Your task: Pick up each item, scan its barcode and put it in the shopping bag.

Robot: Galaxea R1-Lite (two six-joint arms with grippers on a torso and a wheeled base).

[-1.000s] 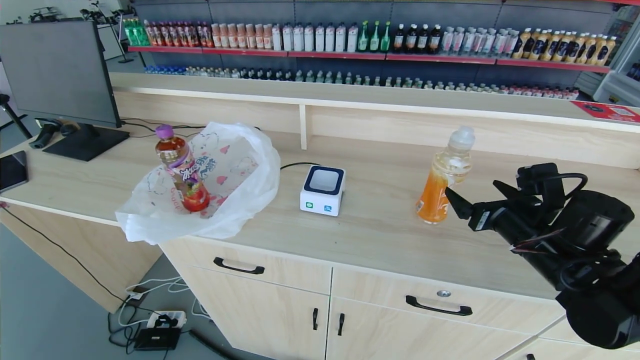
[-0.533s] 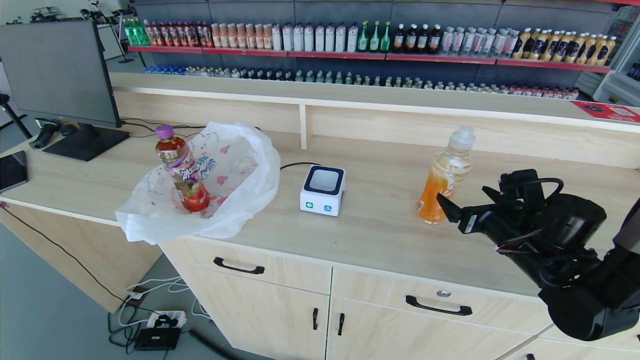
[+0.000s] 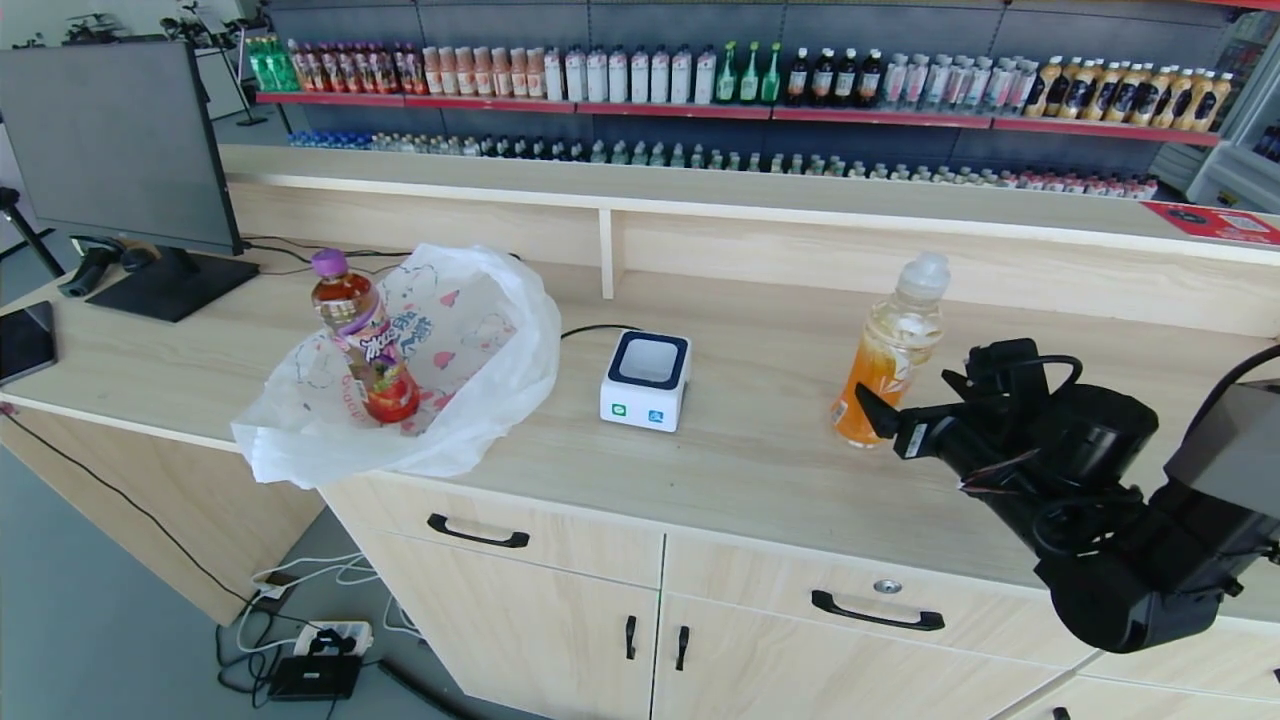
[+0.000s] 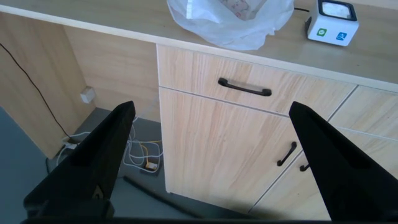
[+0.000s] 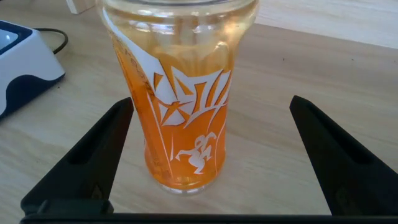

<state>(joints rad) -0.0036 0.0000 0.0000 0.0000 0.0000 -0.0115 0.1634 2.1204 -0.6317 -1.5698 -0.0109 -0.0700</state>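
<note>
Two fingers of my right gripper (image 5: 211, 102) are spread wide, framing the orange bottle (image 5: 186, 137), which stands upright on the counter (image 3: 750, 470); I see no contact. My left gripper (image 4: 211, 112) gapes wide too, empty, low before the drawer (image 4: 249, 74). A tea bottle (image 3: 365, 345) stands in the shopping bag (image 3: 500, 390).

- Counter (image 3: 760, 450): pale wood-grain laminate, matt and smooth.
- Shopping bag (image 3: 500, 390): thin translucent white plastic, crinkled, faintly glossy.
- Orange bottle (image 5: 186, 93): clear glossy plastic with a smooth printed label.
- Scanner (image 3: 640, 395): smooth white plastic with a glossy dark-rimmed window.
- Drawer handles (image 3: 478, 533): matt black.
</note>
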